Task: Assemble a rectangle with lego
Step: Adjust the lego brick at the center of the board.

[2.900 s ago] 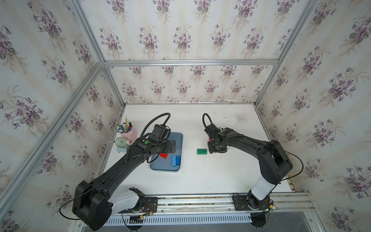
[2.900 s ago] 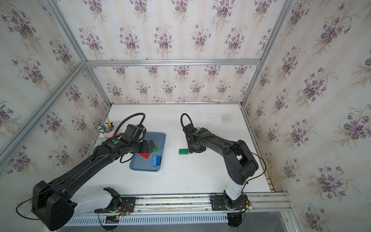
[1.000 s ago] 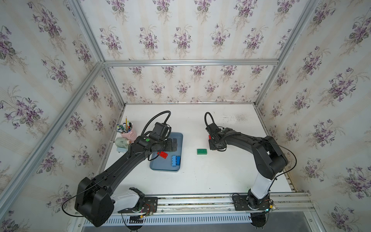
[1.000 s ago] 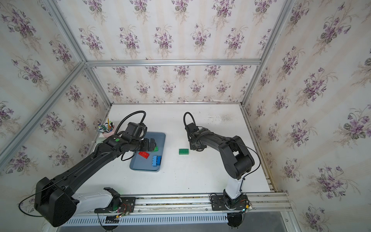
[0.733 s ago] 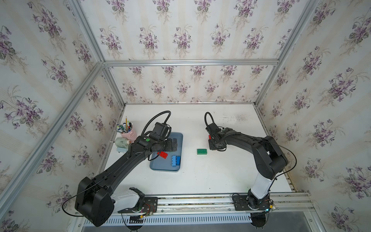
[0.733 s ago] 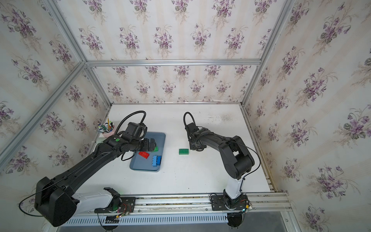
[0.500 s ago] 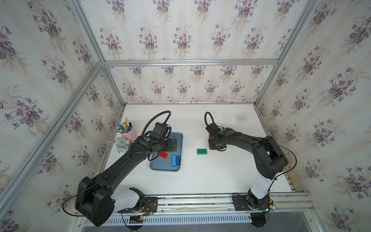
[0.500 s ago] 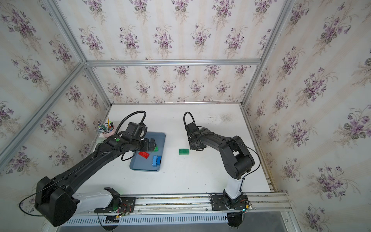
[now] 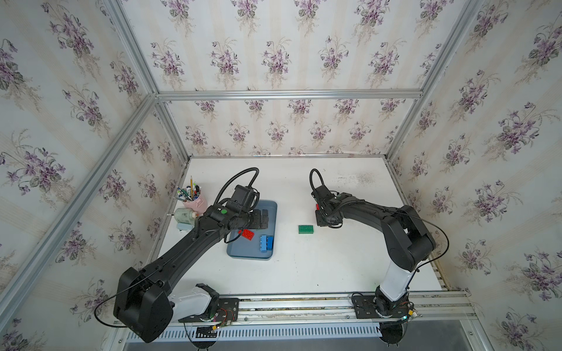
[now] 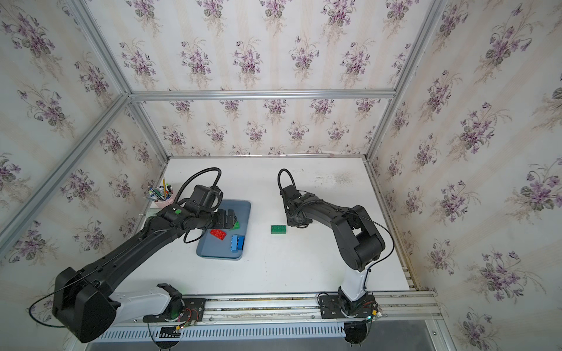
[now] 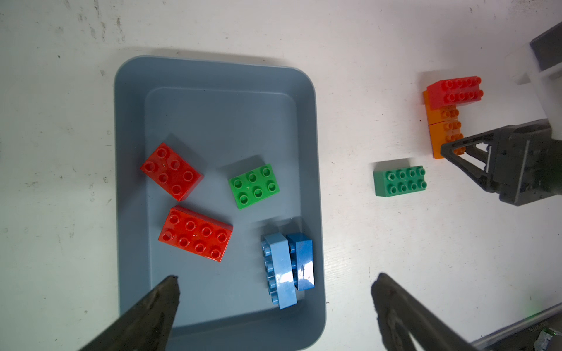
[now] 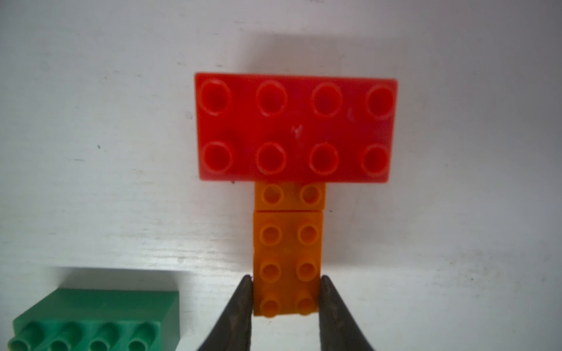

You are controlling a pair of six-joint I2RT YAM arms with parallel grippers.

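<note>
Top views both show the white table (image 9: 304, 267) with open room round the build. The grey-blue tray (image 9: 246, 253) of spare lego (image 11: 194, 237) sits under the left gripper (image 11: 276, 282), which is spread wide and empty. Well apart from it, the right gripper (image 12: 286, 282) pinches the near end of the orange brick (image 12: 287, 243). That brick's long axis runs straight away from the gripper to a second orange brick at its far end, which the red brick (image 12: 296, 127) caps. The dark green brick (image 12: 97, 313) lies crosswise just beside the right gripper on the tray side, so the right arm is likely the nearer one to fetch it.
</note>
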